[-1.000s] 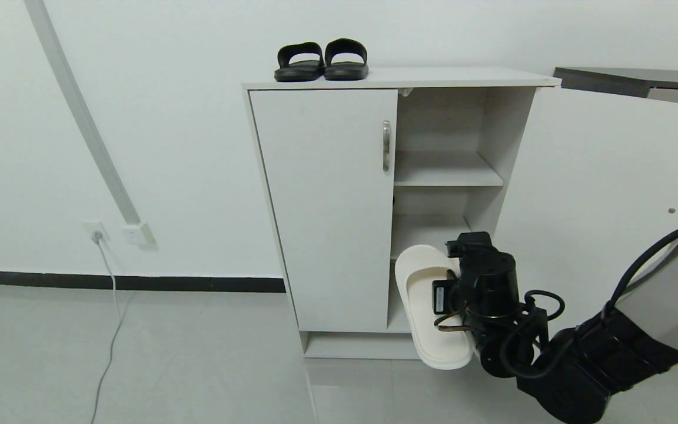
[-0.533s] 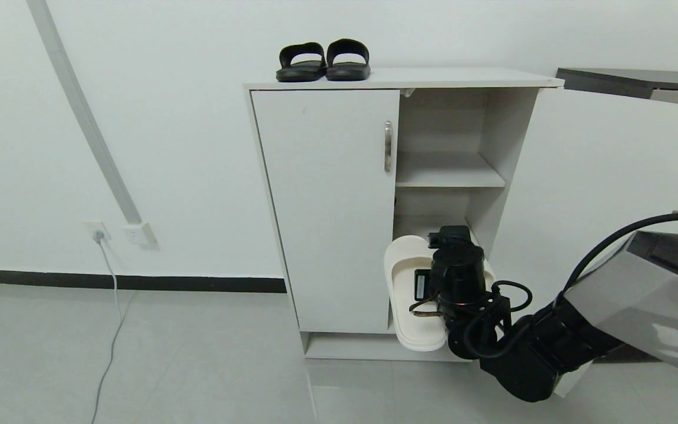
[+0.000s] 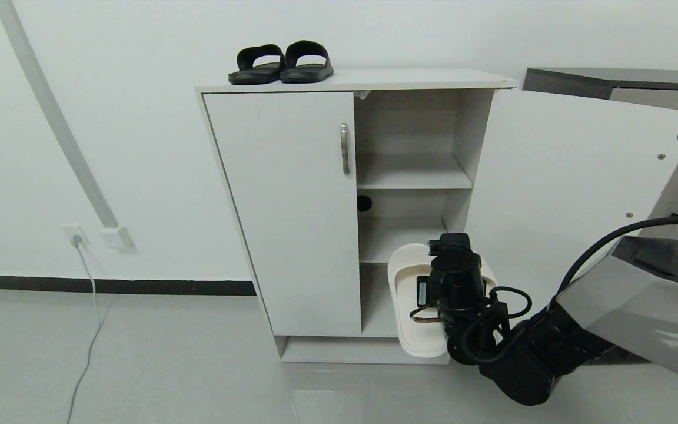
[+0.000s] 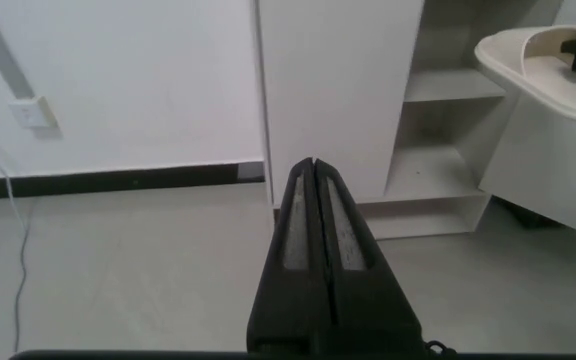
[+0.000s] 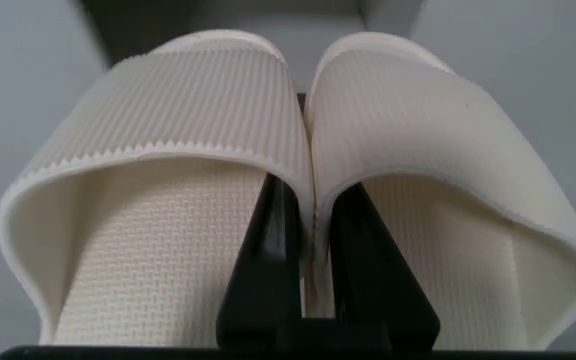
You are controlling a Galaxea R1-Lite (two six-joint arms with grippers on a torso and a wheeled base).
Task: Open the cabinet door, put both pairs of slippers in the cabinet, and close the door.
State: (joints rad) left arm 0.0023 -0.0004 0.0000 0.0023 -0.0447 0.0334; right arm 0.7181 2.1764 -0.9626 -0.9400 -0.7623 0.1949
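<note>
I have the right gripper [image 5: 308,262] clamped narrow on the cream slippers [image 5: 298,160]. One finger sits inside each slipper, under its strap, and the two inner walls are pinched together between them. The pair therefore rides side by side, straight ahead of the wrist, with the toes pointing away from it. In the head view the pair hangs steeply tilted at the open right half of the cabinet [image 3: 409,79], in front of the lowest compartment. The near end is down by the base edge and the far end reaches just above the lower shelf's front edge. I cannot tell whether the slippers have crossed the front edge. The right door [image 3: 557,188] stands swung wide open, just beside the arm, and the left door [image 3: 286,212] is closed. The black slippers [image 3: 281,63] sit as a pair on the cabinet top, above the closed door and well apart from both grippers. My left gripper [image 4: 314,178] hangs over the floor, facing the cabinet, with its fingers pressed flat together on nothing.
</note>
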